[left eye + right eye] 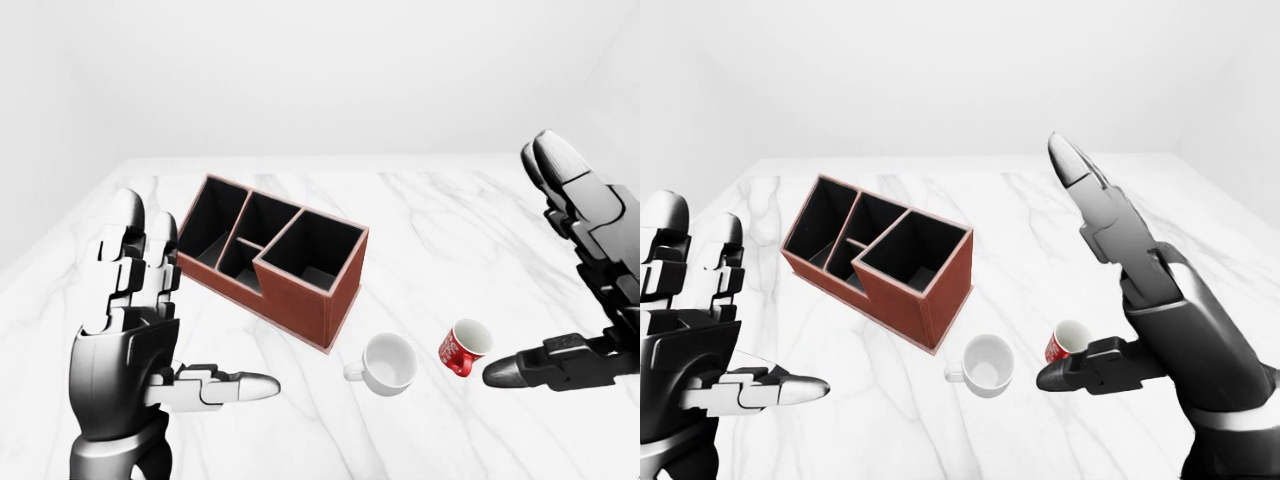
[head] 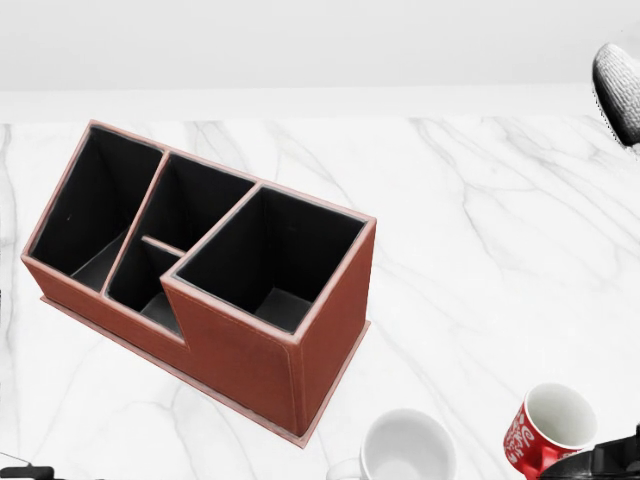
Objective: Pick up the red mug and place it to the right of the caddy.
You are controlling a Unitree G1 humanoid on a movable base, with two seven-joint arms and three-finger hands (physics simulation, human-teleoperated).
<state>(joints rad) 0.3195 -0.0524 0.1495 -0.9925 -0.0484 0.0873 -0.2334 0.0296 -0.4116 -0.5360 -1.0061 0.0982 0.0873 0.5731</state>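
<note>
left three-finger robot hand (image 1: 135, 330) sits at the lower left of the left-eye view, open: two fingers straight up, thumb stuck out sideways to the right, nothing in it. it hangs above the white marble-veined tabletop (image 1: 450, 215), well apart from everything on it.

next along, the brown leather rectangular caddy with black-lined compartments (image 2: 205, 275) stands upright on the tabletop, set at an angle to the view. one long slot at its left end, two small cells in the middle, one big square cell at its right end. all of them look empty.

just below the caddy's right corner in the head view is the plain white ceramic mug (image 2: 405, 447), near the caddy but not touching, mouth facing up toward the camera.

right of that, the red ceramic mug with white lettering and white inside (image 2: 545, 428) rests tilted on the tabletop, beside the white mug with a gap between them, lower right of the caddy.

right three-finger robot hand (image 1: 1110, 290) is open, fingers extended up and away, thumb (image 1: 535, 365) pointing left with its tip just beside the red mug. contact: can't tell. fingers not wrapped round it.
</note>
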